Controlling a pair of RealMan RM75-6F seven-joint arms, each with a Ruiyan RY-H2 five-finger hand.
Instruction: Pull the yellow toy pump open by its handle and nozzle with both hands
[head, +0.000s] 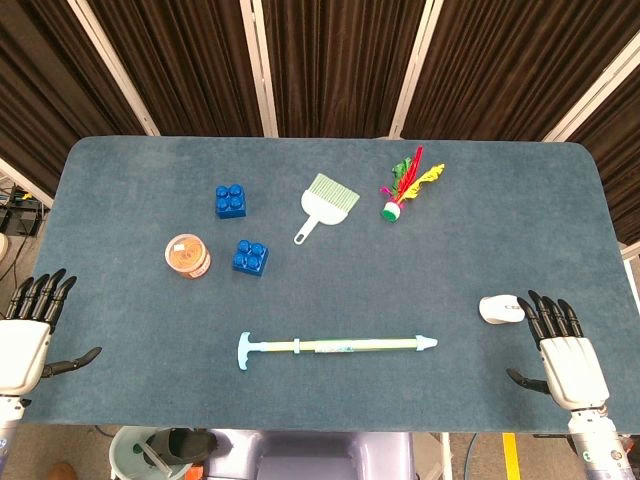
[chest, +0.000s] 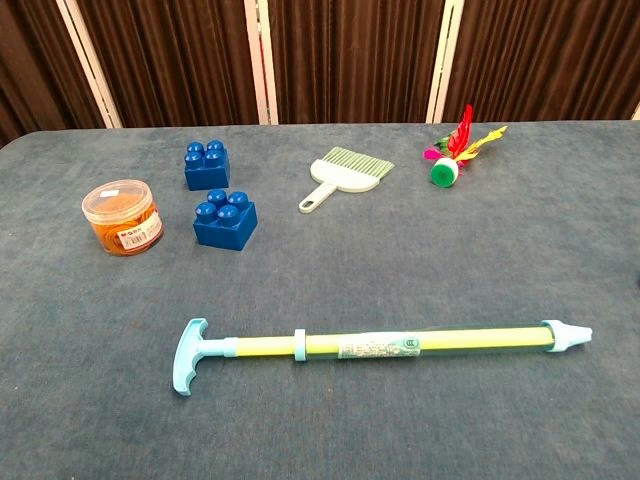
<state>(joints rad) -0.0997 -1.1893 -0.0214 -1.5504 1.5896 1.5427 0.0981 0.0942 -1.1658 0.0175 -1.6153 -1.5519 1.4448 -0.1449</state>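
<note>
Head view. The yellow toy pump (head: 340, 346) lay flat on the blue worktop (head: 500, 220) toward the near edge, its T-handle (head: 245, 350) pointing to 9 o'clock and its nozzle (head: 427, 343) to 3 o'clock. The left robot hand (head: 28, 335) rested at the near-left edge, fingers spread, holding nothing, well apart from the handle. The right robot hand (head: 562, 345) sat near-right, fingers likewise apart and empty; a small white object (head: 500, 309) lay just beside its fingertips, toward 11 o'clock. From the pump toward 12 o'clock: two blue blocks (head: 231, 201) (head: 250, 258), a clear-lidded tub (head: 187, 254), a small green brush (head: 326, 202), a feathered shuttlecock (head: 405, 186). Bare cloth lay either side of the pump.

Chest view. The pump (chest: 400, 344) spanned the foreground, handle (chest: 188, 356) left, nozzle (chest: 568, 335) right. Blocks (chest: 206, 165) (chest: 225, 220), tub (chest: 122, 216), brush (chest: 345, 175) and shuttlecock (chest: 455, 150) stood well behind it. Neither robot hand appeared here.
</note>
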